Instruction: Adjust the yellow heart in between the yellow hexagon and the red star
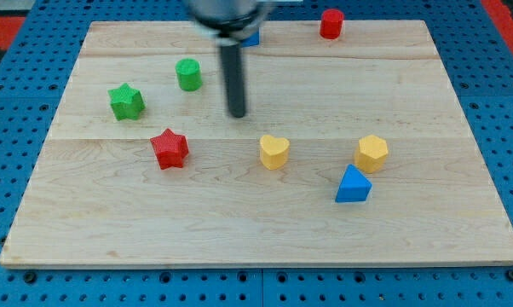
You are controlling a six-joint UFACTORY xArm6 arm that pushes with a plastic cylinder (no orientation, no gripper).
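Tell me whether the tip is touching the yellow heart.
No: my tip stands apart from the yellow heart, toward the view's top-left.

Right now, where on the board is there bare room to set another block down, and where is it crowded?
The widest bare patch is the strip along the view's bottom, below the red star, yellow heart and blue triangle. The view's right is also bare between the red cylinder and yellow hexagon. It is crowded at upper left: green star, green cylinder and my tip.
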